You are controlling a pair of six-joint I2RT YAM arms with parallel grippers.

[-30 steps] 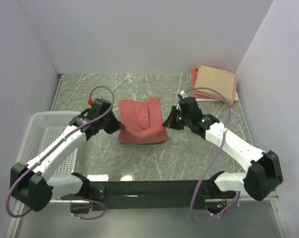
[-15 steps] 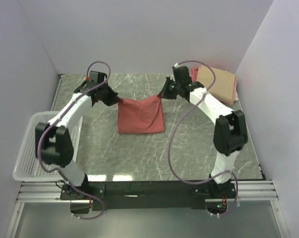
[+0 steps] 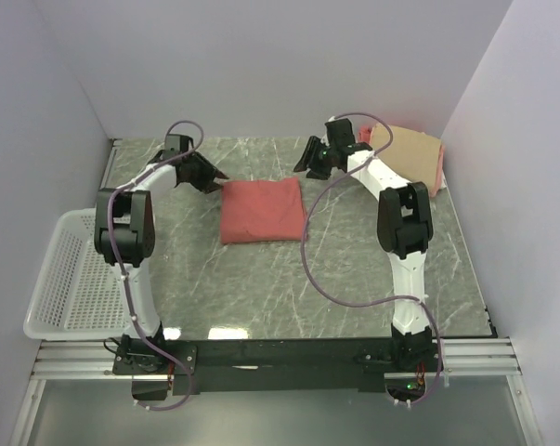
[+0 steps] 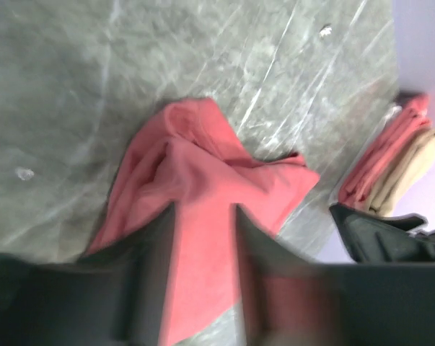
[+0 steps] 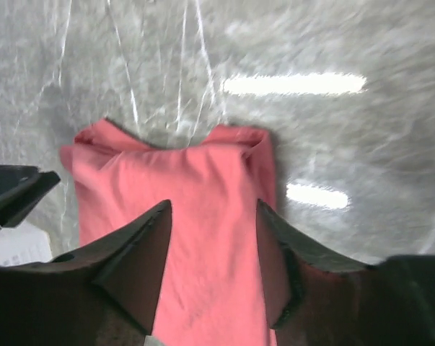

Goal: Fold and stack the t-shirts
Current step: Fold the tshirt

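Note:
A salmon-red t-shirt (image 3: 261, 212) lies folded as a flat rectangle in the middle of the table. My left gripper (image 3: 215, 176) hovers just off its far left corner, jaws apart, holding nothing. Off the far right corner my right gripper (image 3: 306, 161) is likewise open and empty. In the left wrist view the red t-shirt (image 4: 203, 173) shows between and beyond the blurred fingers (image 4: 146, 274) of the left gripper (image 4: 204, 209). Seen from the right wrist, the t-shirt (image 5: 195, 180) lies under the spread right gripper (image 5: 213, 205). A folded tan t-shirt (image 3: 410, 153) rests on a pink one (image 3: 364, 139) at the far right.
A white mesh basket (image 3: 71, 279) sits at the left table edge. Walls close in the far side and both sides. The folded stack (image 4: 394, 162) lies close behind the right arm. Grey marble table (image 3: 261, 288) extends toward the arm bases.
Both grippers, shut on the red shirt's corners a second ago, carried that edge to the far side and opened. The shirt now lies flat and released.

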